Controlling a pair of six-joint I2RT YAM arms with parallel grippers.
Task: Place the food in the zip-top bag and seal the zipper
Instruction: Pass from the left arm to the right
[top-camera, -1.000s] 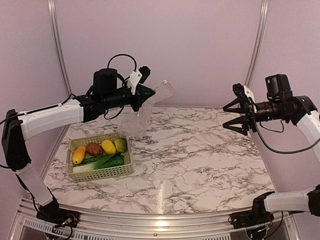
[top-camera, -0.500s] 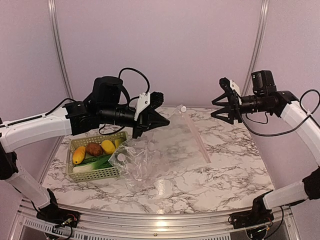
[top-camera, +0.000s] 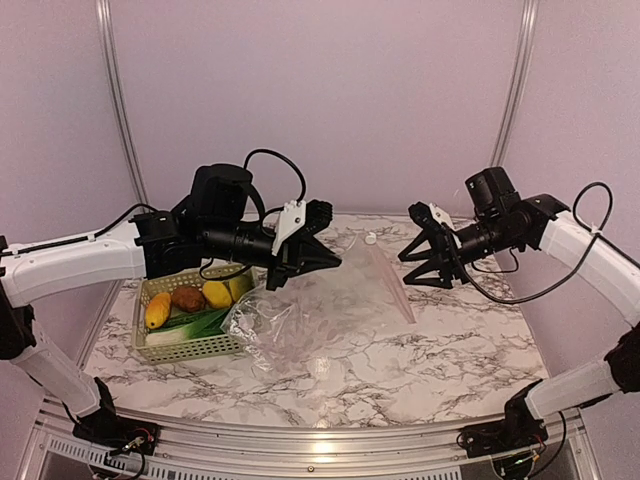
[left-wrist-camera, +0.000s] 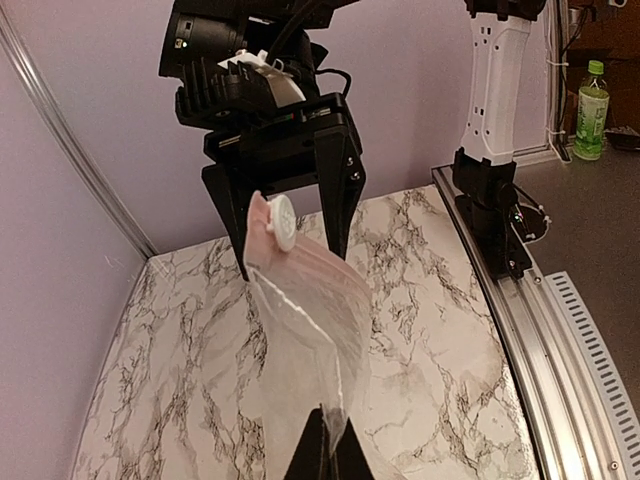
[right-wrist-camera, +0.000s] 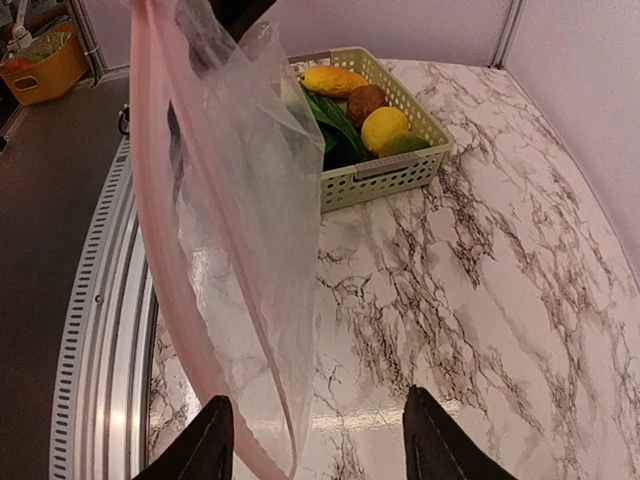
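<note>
Half a second on, right fingers (right-wrist-camera: 205, 445), spread, now straddle the zip-top bag (right-wrist-camera: 250, 200) that left fingers (left-wrist-camera: 300, 460) pinch.

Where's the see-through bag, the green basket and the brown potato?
zip-top bag (top-camera: 290, 325), top external view, on its crumpled clear middle.
green basket (top-camera: 205, 347), top external view, on its front lattice wall.
brown potato (top-camera: 187, 297), top external view, on its top side.
</note>
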